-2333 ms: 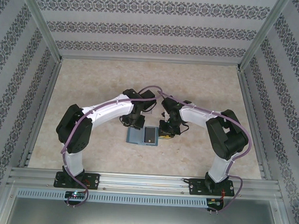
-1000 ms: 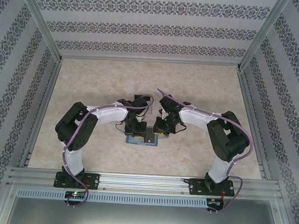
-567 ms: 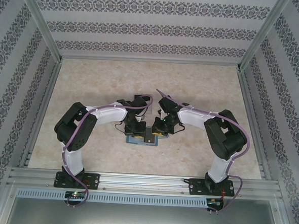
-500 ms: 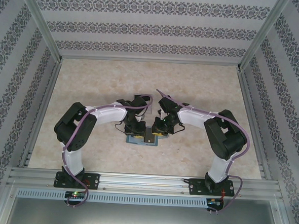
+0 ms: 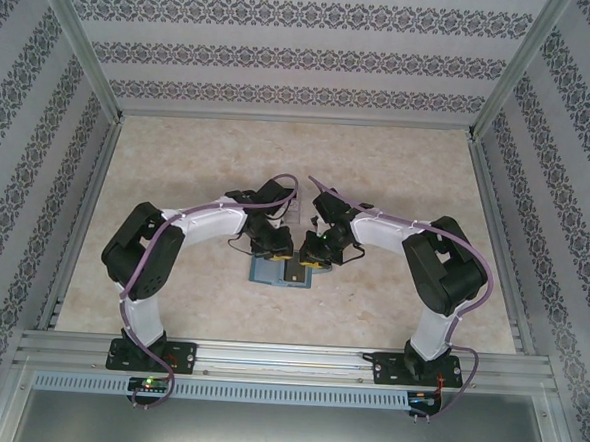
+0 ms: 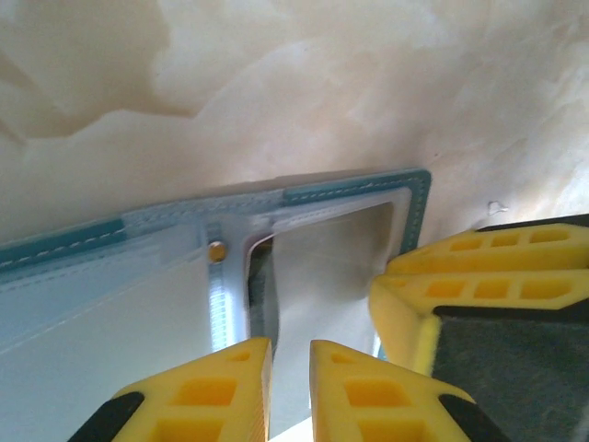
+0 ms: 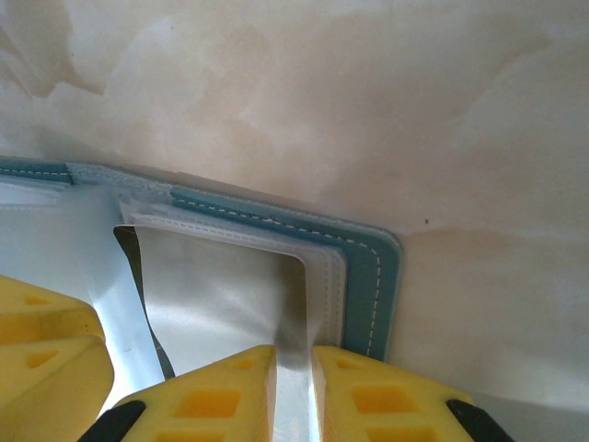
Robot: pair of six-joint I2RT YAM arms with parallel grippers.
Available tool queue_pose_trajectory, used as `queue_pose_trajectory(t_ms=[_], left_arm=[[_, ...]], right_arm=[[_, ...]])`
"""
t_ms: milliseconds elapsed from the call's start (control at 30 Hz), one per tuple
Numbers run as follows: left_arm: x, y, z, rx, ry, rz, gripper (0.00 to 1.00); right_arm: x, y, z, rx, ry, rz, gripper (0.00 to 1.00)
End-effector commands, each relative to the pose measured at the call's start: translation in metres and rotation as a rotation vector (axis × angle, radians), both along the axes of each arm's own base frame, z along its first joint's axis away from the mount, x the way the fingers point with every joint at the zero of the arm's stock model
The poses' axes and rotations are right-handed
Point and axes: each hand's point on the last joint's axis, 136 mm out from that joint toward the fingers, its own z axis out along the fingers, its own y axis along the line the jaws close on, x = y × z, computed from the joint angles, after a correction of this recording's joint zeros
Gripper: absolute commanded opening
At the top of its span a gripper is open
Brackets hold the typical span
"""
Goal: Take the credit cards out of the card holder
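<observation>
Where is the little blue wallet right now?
The card holder lies open on the table, near-centre in the top view, right beneath the left gripper and right gripper.

Teal card holder (image 5: 264,271) lies open flat, dark credit card (image 5: 296,272) inside.

Teal card holder (image 6: 110,285), pale grey-blue inside, yellow left gripper (image 6: 288,357), beige marbled table (image 6: 368,92)

A beige marbled tabletop (image 5: 179,154) sits within patterned walls (image 5: 305,56) and aluminium framing (image 5: 286,361).
</observation>
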Motion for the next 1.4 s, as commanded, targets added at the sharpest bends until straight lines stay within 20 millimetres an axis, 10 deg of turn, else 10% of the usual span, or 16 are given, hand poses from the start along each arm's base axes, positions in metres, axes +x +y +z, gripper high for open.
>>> queue_pose_trajectory(t_ms=[0,1367], left_arm=[[0.009,-0.005,0.000,-0.019,0.000,0.011,0.18],[-0.003,0.020,-0.017,0.113,0.026,0.000,0.21]], right_arm=[[-0.014,-0.007,-0.015,-0.048,0.046,0.022,0.20],[-0.016,-0.009,-0.014,-0.052,0.049,0.033,0.22]])
